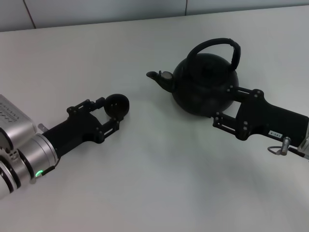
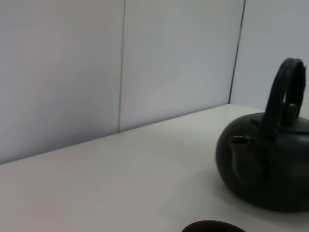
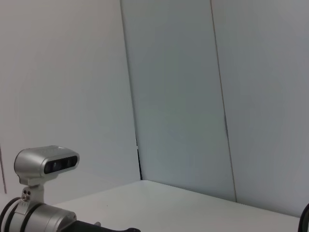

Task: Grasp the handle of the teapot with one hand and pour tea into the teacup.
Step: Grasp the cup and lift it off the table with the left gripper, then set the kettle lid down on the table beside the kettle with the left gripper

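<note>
Silver cylindrical left forearm (image 1: 19,159) with green light, matte-black linkage left hand (image 1: 110,115), black right hand (image 1: 223,104) with white label

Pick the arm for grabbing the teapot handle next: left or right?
Right. The right gripper sits against the teapot, just below its handle. The left gripper is at the teacup, apart from the pot, on its spout side.

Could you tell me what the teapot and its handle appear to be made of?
The teapot looks like matte black cast iron or dark ceramic: dull, with only soft highlights. Its handle seems a thin dark hoop, thicker along one side, apparently wrapped in cord or fabric.
</note>
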`<action>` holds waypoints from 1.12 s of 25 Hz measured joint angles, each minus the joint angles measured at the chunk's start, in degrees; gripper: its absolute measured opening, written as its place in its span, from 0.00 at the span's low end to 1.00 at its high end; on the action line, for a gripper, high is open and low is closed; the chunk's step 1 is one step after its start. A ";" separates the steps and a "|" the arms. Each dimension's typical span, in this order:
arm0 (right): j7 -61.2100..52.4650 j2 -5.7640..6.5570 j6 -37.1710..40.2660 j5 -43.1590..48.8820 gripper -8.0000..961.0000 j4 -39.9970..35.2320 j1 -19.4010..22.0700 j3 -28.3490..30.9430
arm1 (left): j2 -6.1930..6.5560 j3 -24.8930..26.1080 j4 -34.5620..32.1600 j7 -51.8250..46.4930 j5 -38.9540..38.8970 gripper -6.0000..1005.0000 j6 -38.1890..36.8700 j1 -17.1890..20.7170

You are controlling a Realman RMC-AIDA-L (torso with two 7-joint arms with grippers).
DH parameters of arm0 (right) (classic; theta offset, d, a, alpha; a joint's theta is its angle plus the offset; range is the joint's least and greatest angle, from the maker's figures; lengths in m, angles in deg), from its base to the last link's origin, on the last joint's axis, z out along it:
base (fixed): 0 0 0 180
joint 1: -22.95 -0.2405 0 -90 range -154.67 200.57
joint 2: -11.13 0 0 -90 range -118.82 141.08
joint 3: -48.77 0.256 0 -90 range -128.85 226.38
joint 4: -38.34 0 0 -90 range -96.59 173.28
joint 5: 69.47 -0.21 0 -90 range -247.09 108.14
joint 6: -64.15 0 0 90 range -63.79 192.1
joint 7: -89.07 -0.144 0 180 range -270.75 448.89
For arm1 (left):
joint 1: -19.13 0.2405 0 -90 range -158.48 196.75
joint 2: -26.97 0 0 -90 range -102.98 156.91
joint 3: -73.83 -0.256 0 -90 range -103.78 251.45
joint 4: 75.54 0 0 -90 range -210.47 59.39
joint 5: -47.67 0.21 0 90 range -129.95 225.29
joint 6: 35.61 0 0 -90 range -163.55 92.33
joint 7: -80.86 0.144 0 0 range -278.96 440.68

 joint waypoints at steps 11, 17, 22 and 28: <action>0.88 0.00 0.05 0.00 0.57 0.27 0.04 -0.19 | 0.00 0.16 1.39 0.14 1.31 0.64 -0.01 -0.89; 1.24 0.00 0.04 0.00 0.57 0.26 0.03 -0.26 | 0.00 0.59 1.62 0.17 2.04 0.64 -0.01 -1.15; 1.27 -0.01 0.14 0.00 0.57 0.26 0.07 -0.25 | 0.00 0.48 1.64 0.19 2.10 0.65 0.03 -1.24; 1.29 -0.09 0.19 0.00 0.57 0.26 0.11 -0.19 | 0.00 0.66 1.62 0.20 2.10 0.65 0.31 -1.32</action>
